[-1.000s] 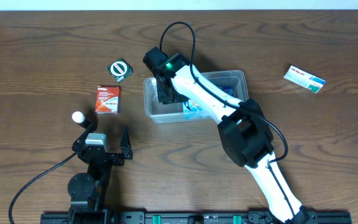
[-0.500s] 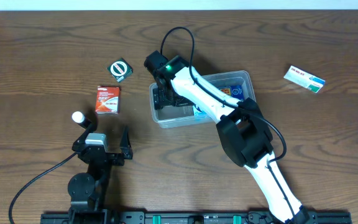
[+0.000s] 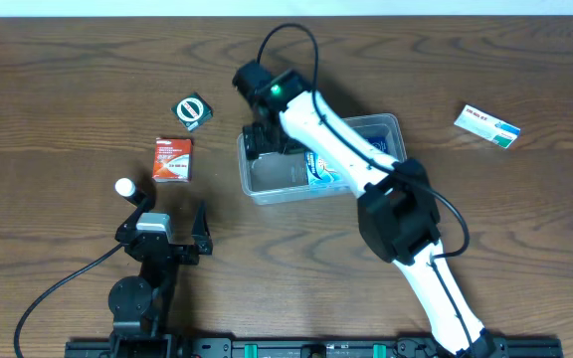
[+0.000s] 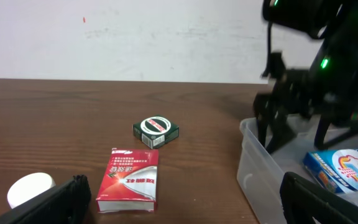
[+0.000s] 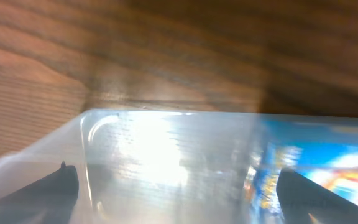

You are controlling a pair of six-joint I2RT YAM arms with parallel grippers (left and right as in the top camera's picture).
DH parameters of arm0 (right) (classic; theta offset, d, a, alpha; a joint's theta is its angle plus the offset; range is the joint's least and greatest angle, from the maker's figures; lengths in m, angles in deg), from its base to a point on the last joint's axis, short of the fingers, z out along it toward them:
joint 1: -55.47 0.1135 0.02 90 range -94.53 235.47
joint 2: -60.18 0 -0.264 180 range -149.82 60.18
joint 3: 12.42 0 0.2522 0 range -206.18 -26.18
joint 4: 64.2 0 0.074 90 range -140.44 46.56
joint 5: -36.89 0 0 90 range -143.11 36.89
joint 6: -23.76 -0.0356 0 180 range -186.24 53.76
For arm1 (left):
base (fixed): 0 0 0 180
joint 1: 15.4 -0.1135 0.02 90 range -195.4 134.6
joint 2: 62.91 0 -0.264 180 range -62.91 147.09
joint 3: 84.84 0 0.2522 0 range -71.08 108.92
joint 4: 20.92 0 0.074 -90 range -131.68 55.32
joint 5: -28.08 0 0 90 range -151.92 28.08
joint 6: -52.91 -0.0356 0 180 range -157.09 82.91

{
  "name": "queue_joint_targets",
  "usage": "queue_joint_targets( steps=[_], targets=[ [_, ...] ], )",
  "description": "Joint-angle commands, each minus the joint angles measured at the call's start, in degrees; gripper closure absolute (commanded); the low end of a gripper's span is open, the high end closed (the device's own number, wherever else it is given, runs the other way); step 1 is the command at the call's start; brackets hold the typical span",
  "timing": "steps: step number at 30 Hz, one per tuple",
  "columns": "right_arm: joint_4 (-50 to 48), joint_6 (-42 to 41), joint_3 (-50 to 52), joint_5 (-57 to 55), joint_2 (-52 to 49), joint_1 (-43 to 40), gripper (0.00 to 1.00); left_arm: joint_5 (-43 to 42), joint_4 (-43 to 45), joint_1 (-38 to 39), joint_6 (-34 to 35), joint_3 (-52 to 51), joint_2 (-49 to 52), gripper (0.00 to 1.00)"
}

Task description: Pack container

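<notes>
Wooden table (image 3: 68,80): right arm (image 3: 336,139) hides container (image 3: 272,181) rim, blue packet (image 3: 320,175) partly

Looking down from above, the white right arm (image 3: 331,134) hides the middle of the clear plastic rectangular tub (image 3: 267,179) and part of the blue-and-white packet (image 3: 318,171) inside it. The right wrist view is smeared with blur. Lettering on the small red carton (image 3: 172,159) is too small to read. In the left wrist view the tub runs off the right edge.
</notes>
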Motion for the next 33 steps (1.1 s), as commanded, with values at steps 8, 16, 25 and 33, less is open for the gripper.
queue_joint_targets(
  steps=[8,16,25,33],
  targets=[
    [14.1,7.1,-13.7,1.8,-0.5,-4.3,0.01,-0.4,-2.0,-0.3,-0.4,-1.0,-0.3,0.02],
    [24.9,16.5,-28.9,1.8,1.4,-11.1,0.01,-0.4,-2.0,-0.3,-0.3,-1.0,-0.3,0.02],
    [24.9,20.8,-28.5,1.2,4.2,-28.5,0.01,-0.4,-2.0,-0.3,-0.4,-1.0,-0.3,0.02],
    [24.9,17.1,-18.9,-0.2,4.2,-42.2,0.01,-0.4,-2.0,-0.3,-0.3,-1.0,-0.3,0.02]
  ],
)
